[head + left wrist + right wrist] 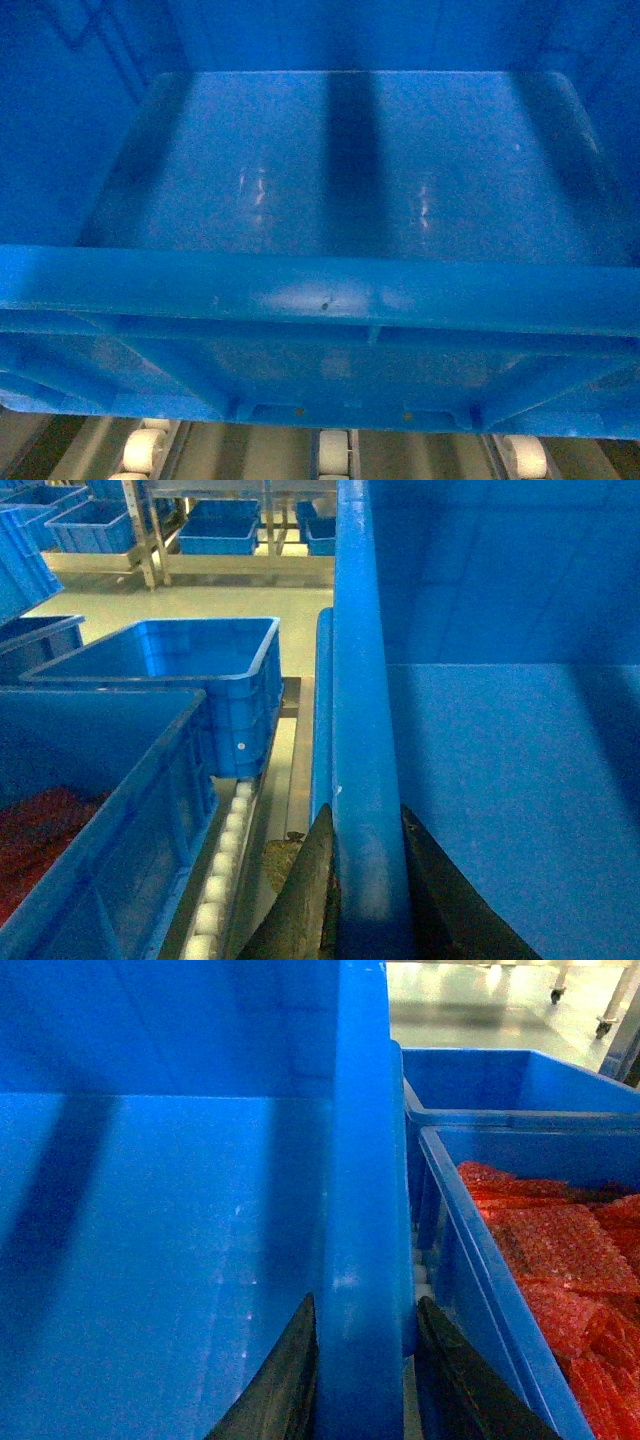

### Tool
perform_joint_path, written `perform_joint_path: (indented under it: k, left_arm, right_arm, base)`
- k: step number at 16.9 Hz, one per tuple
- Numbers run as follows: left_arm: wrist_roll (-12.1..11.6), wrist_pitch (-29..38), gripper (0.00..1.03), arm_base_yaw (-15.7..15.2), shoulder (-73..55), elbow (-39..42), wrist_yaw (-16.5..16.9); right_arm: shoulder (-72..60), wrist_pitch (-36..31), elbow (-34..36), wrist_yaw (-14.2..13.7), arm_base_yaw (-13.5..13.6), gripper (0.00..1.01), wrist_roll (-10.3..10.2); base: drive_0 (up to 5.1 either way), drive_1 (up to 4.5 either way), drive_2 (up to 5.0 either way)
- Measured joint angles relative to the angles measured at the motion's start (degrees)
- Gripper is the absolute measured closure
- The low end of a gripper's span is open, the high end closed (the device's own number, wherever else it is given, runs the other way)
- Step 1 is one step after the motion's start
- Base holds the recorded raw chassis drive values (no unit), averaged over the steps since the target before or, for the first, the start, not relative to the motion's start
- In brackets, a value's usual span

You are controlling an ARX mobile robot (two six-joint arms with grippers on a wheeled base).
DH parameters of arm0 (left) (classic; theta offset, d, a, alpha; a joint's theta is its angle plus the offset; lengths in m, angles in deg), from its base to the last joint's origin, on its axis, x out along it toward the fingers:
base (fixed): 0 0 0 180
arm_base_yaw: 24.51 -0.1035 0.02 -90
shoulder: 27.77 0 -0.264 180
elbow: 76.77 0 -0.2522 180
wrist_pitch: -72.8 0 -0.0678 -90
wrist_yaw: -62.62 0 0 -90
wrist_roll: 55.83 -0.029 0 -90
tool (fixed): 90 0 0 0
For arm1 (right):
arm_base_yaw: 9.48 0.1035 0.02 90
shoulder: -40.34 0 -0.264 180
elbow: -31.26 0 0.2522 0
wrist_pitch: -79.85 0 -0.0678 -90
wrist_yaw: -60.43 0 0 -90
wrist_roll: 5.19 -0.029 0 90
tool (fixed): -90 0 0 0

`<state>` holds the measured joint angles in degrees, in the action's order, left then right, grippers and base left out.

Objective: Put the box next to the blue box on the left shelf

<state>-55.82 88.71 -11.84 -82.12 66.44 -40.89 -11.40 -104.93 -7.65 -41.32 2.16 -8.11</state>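
The box (300, 290), a large bright-blue crate with a thick rim, ribbed outer wall and bare smooth floor, fills the head view. It hangs just above white conveyor rollers (335, 450). My left gripper (365, 815) is shut on the box's left rim (360, 680), one dark finger on each side of the wall. My right gripper (366, 1300) is shut the same way on the box's right rim (360, 1140). To the left, across a roller rail (225, 870), stands a blue box (120, 820) with red contents. Neither gripper shows in the head view.
Behind that crate is an empty blue crate (200, 670). On the right, close beside the held box, a blue crate (480, 1290) holds red packets (560, 1250), with another crate (500, 1080) behind it. Far shelving (210, 530) carries more blue crates.
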Motion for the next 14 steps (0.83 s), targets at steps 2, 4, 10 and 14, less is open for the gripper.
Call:
perform_joint_path:
  k: [2, 4, 10, 14]
  left_arm:
    - [0.2, -0.3, 0.94, 0.0, 0.0, 0.0, -0.2]
    - [1.9, -5.1, 0.94, 1.0, 0.4, -0.7, -2.7]
    - [3.7, -5.6, 0.94, -1.3, -7.9, -2.4, 0.1]
    - [3.8, -7.6, 0.94, -2.4, -16.9, -6.6, 1.0]
  right_arm:
    - [0.0, 0.0, 0.0, 0.0, 0.0, 0.81, 0.0]
    - [-0.1, 4.7, -1.2, -9.9, 3.5, 0.81, 1.0]
    - [-7.8, 10.1, -5.0, -8.9, 3.1, 0.83, -2.4]
    - [-19.6, 7.8, -7.5, -5.2, 1.0, 0.83, -4.4]
  base:
    - [0.0, 0.0, 0.0]
    - [0.0, 0.0, 0.0]
    - [0.0, 0.0, 0.0]
    - [0.0, 0.0, 0.0]
